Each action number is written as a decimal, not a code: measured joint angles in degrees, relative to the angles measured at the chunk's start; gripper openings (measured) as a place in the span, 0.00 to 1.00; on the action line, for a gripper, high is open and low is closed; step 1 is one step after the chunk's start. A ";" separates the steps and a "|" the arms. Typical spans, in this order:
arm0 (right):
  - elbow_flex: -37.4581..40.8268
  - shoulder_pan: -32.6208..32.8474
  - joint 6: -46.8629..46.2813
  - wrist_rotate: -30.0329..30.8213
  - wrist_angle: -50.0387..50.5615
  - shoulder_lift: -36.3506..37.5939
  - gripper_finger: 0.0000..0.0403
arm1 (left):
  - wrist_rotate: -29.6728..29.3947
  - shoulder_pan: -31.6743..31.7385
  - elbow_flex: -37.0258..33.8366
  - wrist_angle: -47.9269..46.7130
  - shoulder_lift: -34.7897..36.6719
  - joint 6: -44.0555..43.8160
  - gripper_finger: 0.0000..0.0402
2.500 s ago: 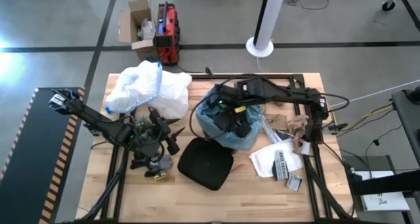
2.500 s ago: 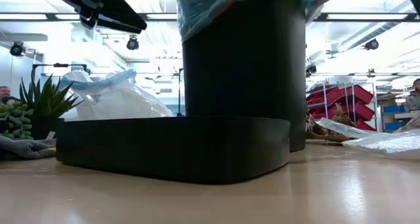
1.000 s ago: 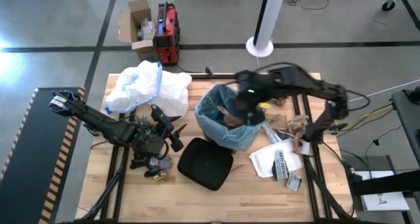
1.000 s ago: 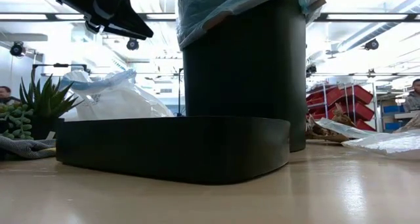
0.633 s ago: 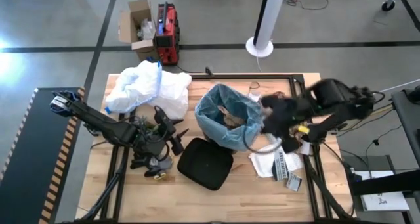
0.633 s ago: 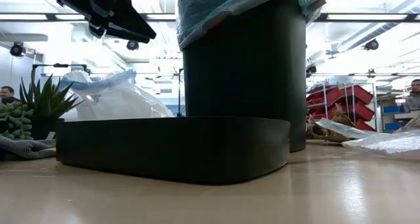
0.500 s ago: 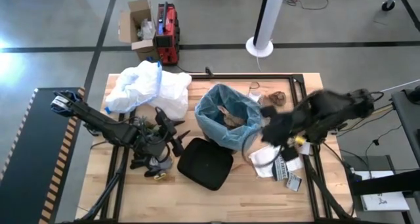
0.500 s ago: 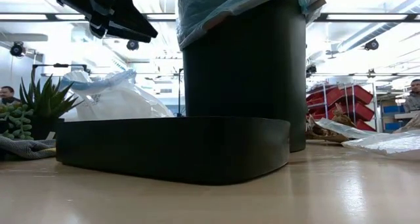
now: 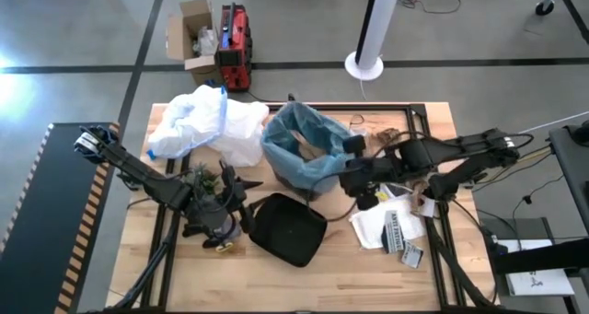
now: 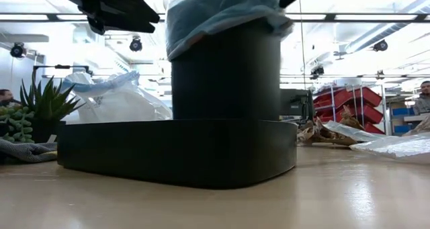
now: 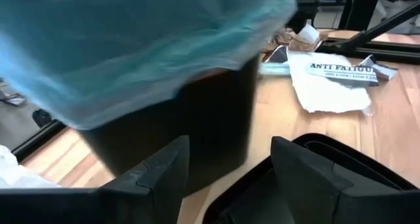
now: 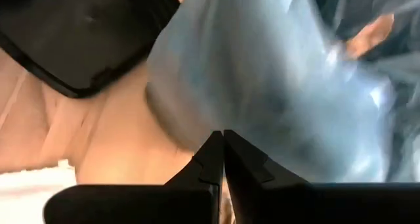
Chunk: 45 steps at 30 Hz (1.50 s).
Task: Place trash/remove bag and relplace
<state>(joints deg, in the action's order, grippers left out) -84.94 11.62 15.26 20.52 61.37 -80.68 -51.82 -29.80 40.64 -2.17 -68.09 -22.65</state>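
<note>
The black bin (image 10: pixel 225 81) stands mid-table, lined with the light-blue bag (image 9: pixel 299 141), whose rim is folded over the outside; crumpled brown paper (image 9: pixel 318 154) lies inside. My right gripper (image 9: pixel 353 174) is at the bin's right side, shut (image 12: pixel 220 140). My left gripper (image 9: pixel 236 192) hovers open (image 11: pixel 226 178) left of the bin, above the black lid's (image 9: pixel 287 229) left edge. White printed packets (image 9: pixel 391 224) and brown paper pieces (image 9: pixel 419 178) lie on the table right of the bin. My right gripper meets the bag-covered right side wall of the bin (image 12: pixel 223 112) with the tips of its shut fingers, coming level from the table's right. The bin stands with its base on the table.
A white plastic bag (image 9: pixel 207 121) fills the far left of the table. A small potted plant (image 10: pixel 44 105) and a grey cloth lie under my left arm. The flat black lid (image 10: pixel 175 152) rests in front of the bin. People are in the room behind.
My right gripper swung from above the bin's middle out toward the table's right and down, then came back left against the bin's side. The bin slid toward the table's left and far edge, its bag rim shaking.
</note>
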 joint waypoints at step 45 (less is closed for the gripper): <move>44.95 -6.10 -61.44 -10.52 -6.65 20.94 0.54 | -1.67 -5.81 -2.29 -2.68 -8.72 -12.83 0.58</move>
<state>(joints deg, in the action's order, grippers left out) -39.99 5.52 -46.18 10.00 54.72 -59.74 -53.49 -35.61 38.35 -4.85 -76.81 -35.47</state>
